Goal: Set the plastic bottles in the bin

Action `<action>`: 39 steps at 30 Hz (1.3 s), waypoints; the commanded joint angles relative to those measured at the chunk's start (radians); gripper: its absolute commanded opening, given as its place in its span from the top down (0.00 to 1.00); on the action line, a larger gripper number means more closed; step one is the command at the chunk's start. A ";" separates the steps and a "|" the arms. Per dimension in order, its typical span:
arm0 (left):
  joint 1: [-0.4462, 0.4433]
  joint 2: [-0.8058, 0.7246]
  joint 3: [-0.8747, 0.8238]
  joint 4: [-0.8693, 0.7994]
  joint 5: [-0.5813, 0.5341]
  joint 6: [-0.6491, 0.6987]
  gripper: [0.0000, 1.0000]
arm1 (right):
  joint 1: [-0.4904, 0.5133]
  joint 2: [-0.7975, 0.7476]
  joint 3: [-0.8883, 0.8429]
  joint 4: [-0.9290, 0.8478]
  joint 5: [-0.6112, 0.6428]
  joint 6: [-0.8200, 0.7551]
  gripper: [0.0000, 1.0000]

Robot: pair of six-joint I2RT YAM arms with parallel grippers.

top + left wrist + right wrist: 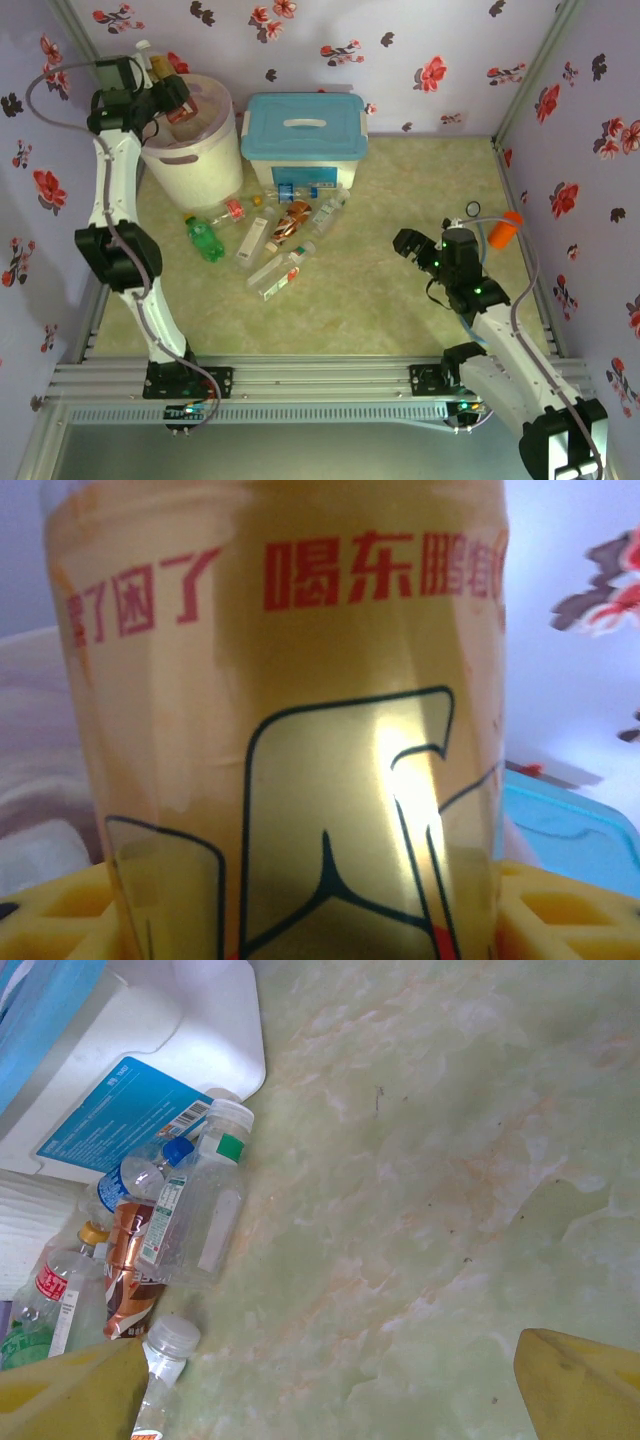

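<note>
Inside floral walls [330, 90] over marbled tabletop [400, 290], left jaws clamp amber bottle [280, 730], right jaws gape.

The bin [195, 165] stands back left on the table [380, 270], one bottle [280, 730] held above it, the box [300, 135] just beside it on the right. The other bottles [272, 238] lie before both; a cup [505, 229] lies far right.

Bottles are far outnumbering everything else here.
Roughly nine plastic bottles [255, 240] are lying heaped on the desk [400, 300], overlap blurring the exact count. One amber bottle [300, 730] is sitting in the left tool [170, 100], above the single far-left bin [195, 165]. One blue-lidded box [300, 125] and one orange cup [505, 230] are standing nearby.
</note>
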 commanded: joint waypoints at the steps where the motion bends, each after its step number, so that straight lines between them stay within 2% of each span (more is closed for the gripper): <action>1: 0.003 0.116 0.198 -0.175 0.004 0.033 1.00 | -0.007 -0.017 -0.012 -0.035 0.028 -0.014 0.05; 4: -0.006 0.188 0.289 -0.287 -0.016 0.104 1.00 | -0.007 -0.017 -0.015 -0.034 0.037 -0.015 0.05; 9: -0.035 0.166 0.158 -0.289 -0.081 0.207 1.00 | -0.007 0.003 -0.024 -0.012 0.036 -0.013 0.05; 12: -0.043 0.167 0.104 -0.281 -0.088 0.227 0.95 | -0.006 0.018 -0.024 -0.002 0.030 -0.012 0.05; 15: -0.048 0.174 0.078 -0.271 -0.091 0.238 0.81 | -0.007 0.027 -0.022 0.005 0.027 -0.010 0.05; 16: -0.048 0.180 0.079 -0.272 -0.091 0.242 0.72 | -0.006 0.028 -0.020 0.005 0.026 -0.010 0.05; 20: -0.053 0.188 0.090 -0.271 -0.090 0.254 0.48 | -0.007 0.028 -0.018 0.003 0.025 -0.009 0.05; 25: -0.054 0.178 0.110 -0.272 -0.077 0.265 0.26 | -0.007 0.031 -0.020 0.004 0.028 -0.007 0.05; 32: -0.055 0.155 0.127 -0.280 -0.064 0.270 0.04 | -0.007 0.040 -0.020 0.012 0.019 -0.003 0.05; 39: -0.054 0.130 0.163 -0.288 -0.050 0.275 0.00 | -0.007 0.023 -0.020 -0.004 0.022 -0.006 0.05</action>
